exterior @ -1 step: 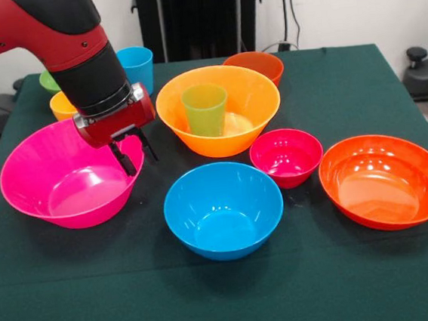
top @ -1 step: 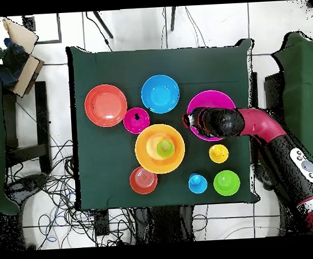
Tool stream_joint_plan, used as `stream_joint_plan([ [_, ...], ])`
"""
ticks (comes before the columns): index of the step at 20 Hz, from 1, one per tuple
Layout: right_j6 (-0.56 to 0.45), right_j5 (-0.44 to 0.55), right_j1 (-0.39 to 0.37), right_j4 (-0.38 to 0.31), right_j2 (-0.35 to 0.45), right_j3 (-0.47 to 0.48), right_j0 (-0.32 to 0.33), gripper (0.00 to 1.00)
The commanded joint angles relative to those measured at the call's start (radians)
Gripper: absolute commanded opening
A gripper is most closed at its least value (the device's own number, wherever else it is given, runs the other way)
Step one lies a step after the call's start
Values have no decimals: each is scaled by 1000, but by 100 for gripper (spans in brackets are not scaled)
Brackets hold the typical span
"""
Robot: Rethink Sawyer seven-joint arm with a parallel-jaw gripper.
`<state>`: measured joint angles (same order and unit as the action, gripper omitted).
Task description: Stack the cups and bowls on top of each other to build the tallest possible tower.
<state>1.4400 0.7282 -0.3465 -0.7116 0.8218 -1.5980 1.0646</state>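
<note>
Seven bowls, three cups

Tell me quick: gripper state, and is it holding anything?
Gripper: open, holding nothing, fingers straddling the right rim of the big pink bowl.

We count on the green cloth: big pink bowl with the gripper over its rim, fingers apart; big orange bowl holding the green cup; medium blue bowl; small magenta bowl; wide red-orange bowl
</note>
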Motion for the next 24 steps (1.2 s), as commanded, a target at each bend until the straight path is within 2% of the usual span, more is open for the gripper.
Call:
stream_joint_plan([
  [1, -130, 9, -14, -39, -25, 42, -51, 0],
  [8, -108, 6, -41, -41, -32, 44, -67, 0],
  [9, -99, 12, -45, -40, -42, 45, -71, 100],
  [17, -76, 47, -65, -27, -69, 62, -88, 100],
  [24, -66, 16, -49, -24, -63, 62, -91, 100],
])
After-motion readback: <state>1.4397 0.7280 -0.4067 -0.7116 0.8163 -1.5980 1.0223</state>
